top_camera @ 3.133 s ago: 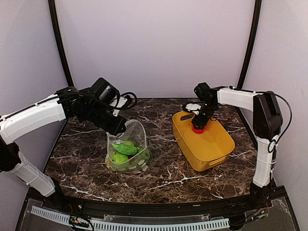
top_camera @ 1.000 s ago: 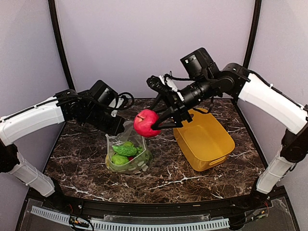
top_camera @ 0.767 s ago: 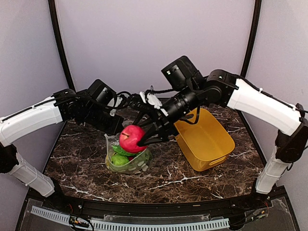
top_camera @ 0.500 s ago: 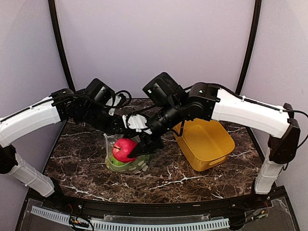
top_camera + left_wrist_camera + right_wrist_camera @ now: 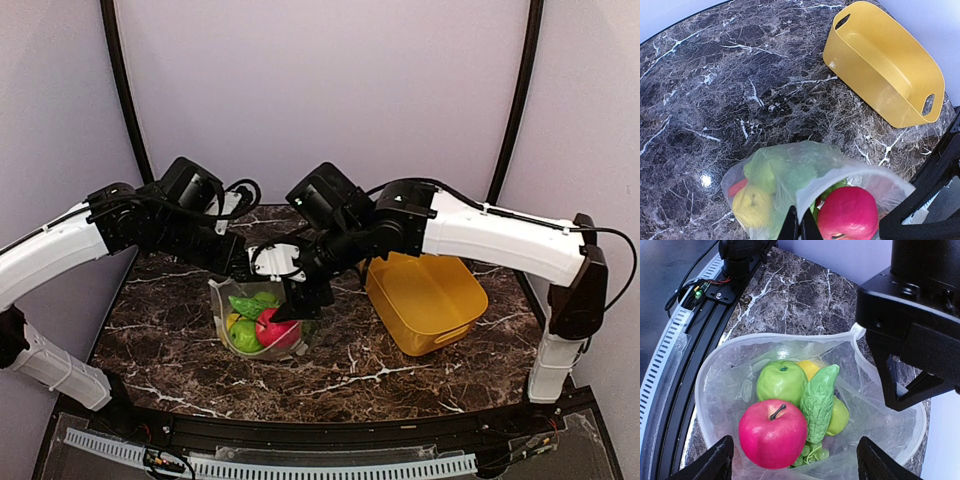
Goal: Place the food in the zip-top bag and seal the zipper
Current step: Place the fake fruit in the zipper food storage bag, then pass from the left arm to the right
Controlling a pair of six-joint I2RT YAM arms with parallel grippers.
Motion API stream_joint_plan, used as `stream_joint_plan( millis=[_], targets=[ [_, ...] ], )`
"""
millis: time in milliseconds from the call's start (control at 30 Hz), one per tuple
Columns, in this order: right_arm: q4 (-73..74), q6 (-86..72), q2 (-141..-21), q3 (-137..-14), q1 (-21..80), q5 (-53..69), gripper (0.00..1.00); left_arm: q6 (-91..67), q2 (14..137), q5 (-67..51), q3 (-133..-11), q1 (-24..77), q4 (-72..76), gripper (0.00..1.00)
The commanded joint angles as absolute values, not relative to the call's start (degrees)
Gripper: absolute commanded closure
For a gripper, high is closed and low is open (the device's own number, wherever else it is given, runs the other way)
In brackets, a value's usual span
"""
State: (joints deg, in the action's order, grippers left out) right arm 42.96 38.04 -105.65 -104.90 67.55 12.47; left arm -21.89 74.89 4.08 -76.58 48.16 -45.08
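- Dark brown marble table (image 5: 390, 372) with white veins, pale lavender walls behind.
- zip-top bag (image 5: 232, 300) stands left of centre on the table, mouth gaping upward, well apart from the yellow basket (image 5: 425, 300) on the right.
- left gripper (image 5: 238, 272) is at the bag's far rim; in the left wrist view its fingers (image 5: 799, 227) are pressed together, pinching a fold of the bag's edge and holding it up.
- right gripper (image 5: 795, 462) hangs just over the bag mouth with jaws spread wide, one finger at each lower corner of its wrist view.
- red apple (image 5: 772, 432) lies inside the bag between those spread fingers; contact with the left-hand pad cannot be told.
- Also in the bag: green apple (image 5: 781, 381), bumpy cucumber (image 5: 817, 402) leaning across the pile, lemon (image 5: 810, 369) partly hidden behind them, and a small green clump (image 5: 812, 452) at the bottom, too small to name.
- zipper (image 5: 790, 338) shows as the pale band round the open mouth, not pressed shut.
- Basket holds no food that shows from the left wrist view.
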Motion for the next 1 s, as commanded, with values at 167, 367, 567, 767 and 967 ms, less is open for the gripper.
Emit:
stream_joint_plan(
  millis=[167,367,567,767,967],
  targets=[
    [50.55,42.22,-104.62,-105.2,73.76,14.8,0.23,-22.05,73.42,4.3,-74.68,48.34,-44.84,0.99],
    [50.24,42.22,-107.92,-105.55,76.31,8.82,0.3,-22.06,73.64,4.31,-74.62,48.34,-44.82,0.99],
    [51.81,40.94,-113.08,-109.16,76.37,5.45,0.41,-21.99,73.7,4.27,-75.05,48.31,-45.61,0.99],
    [53.35,38.95,-115.86,-112.85,76.31,5.26,0.74,-21.53,72.56,5.65,-75.43,48.33,-46.51,0.99],
    [53.55,39.21,-111.96,-111.91,76.35,3.49,1.0,-20.63,70.17,8.68,-76.05,48.34,-48.67,0.66]
  ],
)
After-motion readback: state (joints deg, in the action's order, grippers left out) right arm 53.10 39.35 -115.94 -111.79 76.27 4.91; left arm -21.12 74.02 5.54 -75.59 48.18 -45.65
